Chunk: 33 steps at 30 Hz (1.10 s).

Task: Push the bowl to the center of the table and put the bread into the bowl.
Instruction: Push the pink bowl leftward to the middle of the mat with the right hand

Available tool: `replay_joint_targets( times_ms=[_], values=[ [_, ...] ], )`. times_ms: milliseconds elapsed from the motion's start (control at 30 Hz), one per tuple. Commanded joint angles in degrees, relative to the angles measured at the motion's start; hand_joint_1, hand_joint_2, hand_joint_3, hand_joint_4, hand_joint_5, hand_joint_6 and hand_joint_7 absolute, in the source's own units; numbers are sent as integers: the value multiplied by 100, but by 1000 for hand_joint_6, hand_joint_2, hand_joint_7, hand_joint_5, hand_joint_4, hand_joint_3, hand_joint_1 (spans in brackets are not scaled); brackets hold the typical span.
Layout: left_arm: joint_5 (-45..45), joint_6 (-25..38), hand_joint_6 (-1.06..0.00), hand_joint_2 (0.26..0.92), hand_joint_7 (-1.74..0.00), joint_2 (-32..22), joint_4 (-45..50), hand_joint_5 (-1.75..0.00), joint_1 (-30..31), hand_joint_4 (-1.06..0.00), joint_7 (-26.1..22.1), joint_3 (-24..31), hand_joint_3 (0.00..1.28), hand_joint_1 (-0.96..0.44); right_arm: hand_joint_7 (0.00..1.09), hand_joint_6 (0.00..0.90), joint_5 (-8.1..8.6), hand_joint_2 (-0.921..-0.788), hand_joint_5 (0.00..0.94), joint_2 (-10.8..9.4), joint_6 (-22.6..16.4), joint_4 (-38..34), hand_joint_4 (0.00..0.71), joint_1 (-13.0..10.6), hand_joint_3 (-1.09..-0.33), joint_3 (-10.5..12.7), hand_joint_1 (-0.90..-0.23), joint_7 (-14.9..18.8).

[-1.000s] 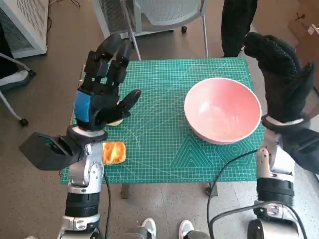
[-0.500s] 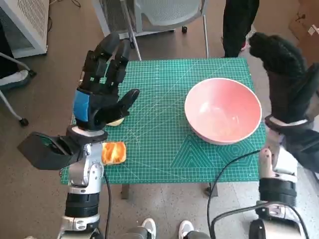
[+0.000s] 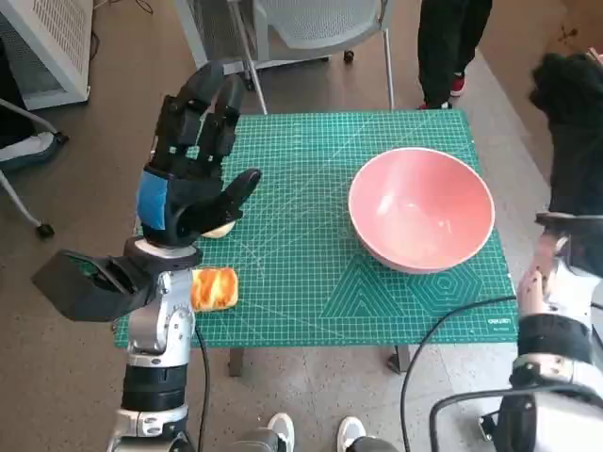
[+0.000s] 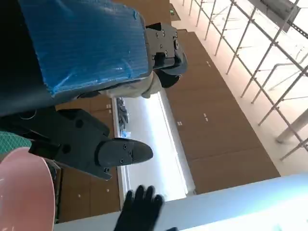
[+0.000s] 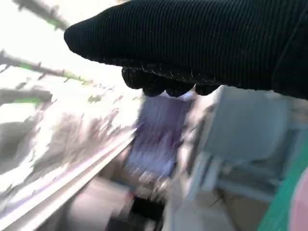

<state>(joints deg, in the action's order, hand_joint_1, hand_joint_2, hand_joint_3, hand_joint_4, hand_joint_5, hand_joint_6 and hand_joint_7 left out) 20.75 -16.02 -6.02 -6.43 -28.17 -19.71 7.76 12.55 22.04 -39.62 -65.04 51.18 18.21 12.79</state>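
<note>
A large pink bowl [image 3: 421, 208] stands on the right half of the green cutting mat [image 3: 301, 254]; its rim also shows in the left wrist view [image 4: 24, 192]. An orange-brown piece of bread [image 3: 215, 288] lies near the mat's front left corner. My left hand [image 3: 191, 160] is raised above the mat's left side, fingers spread and pointing up, holding nothing. A pale rounded thing [image 3: 219, 230] peeks out under it. My gloved right hand [image 3: 575, 122] is lifted off the table's right edge, well clear of the bowl, empty and sharp against a blurred background in the right wrist view [image 5: 202, 43].
A grey chair [image 3: 301, 28] stands behind the table. A person's dark legs [image 3: 450, 47] are at the back right. A white rack [image 3: 42, 47] is at the far left. Feet [image 3: 311, 433] show below the table's front edge.
My right hand has swung out to the right, away from the bowl and past the table's edge. The left hand, bowl and bread stay where they were.
</note>
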Motion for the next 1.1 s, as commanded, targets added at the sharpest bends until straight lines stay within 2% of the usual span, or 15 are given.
replay_joint_targets(
  times_ms=[33, 200, 333, 567, 767, 1100],
  values=[
    [40, 55, 1, 810, -563, 23, 100, -1, 71, -86, 14, 33, 351, -355, 0, 396, -205, -921, 0, -59, 495, -620, 252, -26, -572, -4, -426, -511],
    [49, 106, 1, 807, -561, 16, 173, -1, 113, -86, 32, 39, 342, -357, 0, 368, -273, -921, 0, -204, 1006, -907, 220, -107, -588, -1, -408, -725],
    [51, 155, 1, 807, -560, 16, 263, -1, 167, -86, 54, 38, 337, -358, 6, 374, -337, -921, 5, -346, 1326, -1035, 225, -199, -595, -20, -389, -799],
    [78, 238, 1, 810, -556, 19, 363, -1, 230, -87, 81, 44, 328, -359, 17, 398, -374, -921, 20, -659, 1561, -1063, 271, -322, -576, 1, -399, -697],
    [35, 262, 1, 814, -541, -6, 470, 0, 326, -83, 105, 55, 316, -358, 6, 379, -472, -921, 9, -943, 1778, -1066, 261, -348, -567, -82, -395, -654],
    [-49, 262, 1, 821, -526, -81, 580, 0, 435, -75, 153, 64, 300, -351, 12, 394, -392, -921, 5, -1307, 2024, -1029, 261, -188, -572, -55, -419, -527]
  ],
)
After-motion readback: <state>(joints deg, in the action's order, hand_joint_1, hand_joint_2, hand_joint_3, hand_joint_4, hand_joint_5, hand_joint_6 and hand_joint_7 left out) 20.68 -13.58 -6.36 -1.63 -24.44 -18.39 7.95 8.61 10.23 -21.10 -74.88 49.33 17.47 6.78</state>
